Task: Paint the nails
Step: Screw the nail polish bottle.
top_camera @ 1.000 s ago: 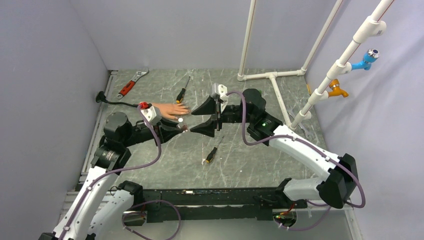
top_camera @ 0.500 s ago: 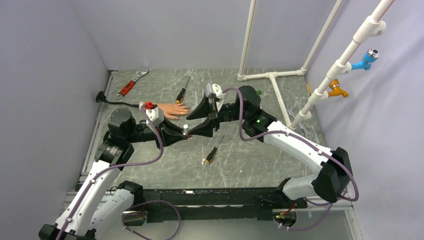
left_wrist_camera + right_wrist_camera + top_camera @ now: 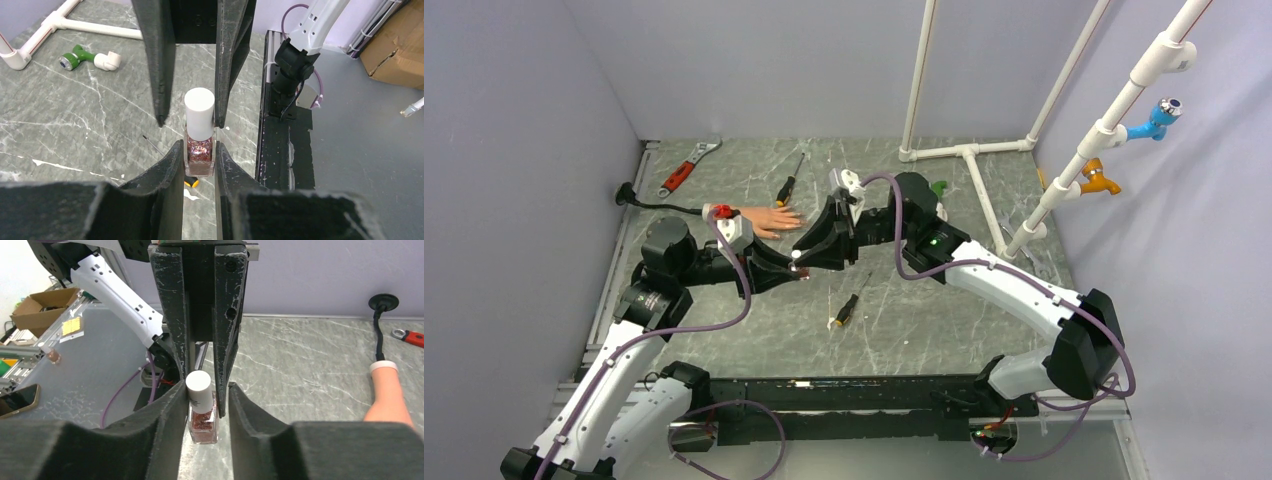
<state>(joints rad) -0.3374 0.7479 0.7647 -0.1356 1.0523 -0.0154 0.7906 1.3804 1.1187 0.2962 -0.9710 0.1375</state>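
My left gripper (image 3: 199,148) is shut on the glass body of a small polish bottle (image 3: 200,157) with red glitter polish and a white cap (image 3: 199,112), and holds it upright above the table. My right gripper (image 3: 205,390) is open around the cap: one finger touches it and a gap shows on the other side. In the top view the two grippers meet tip to tip, left (image 3: 794,270) and right (image 3: 804,250). The flesh-coloured mannequin hand (image 3: 769,220) lies flat just behind them. Its white cuff (image 3: 383,366) shows in the right wrist view. The nails are too small to make out.
Two yellow-handled screwdrivers lie on the table, one behind the hand (image 3: 789,185) and one nearer (image 3: 847,308). A red wrench (image 3: 686,168) is at the back left. A black cable (image 3: 649,205) runs to the hand. A white pipe frame (image 3: 969,155) and a green fitting (image 3: 939,187) stand at the back right.
My right gripper has moved left onto the bottle and narrowed its jaws around the cap. My left gripper has carried the bottle a little right and nearer.
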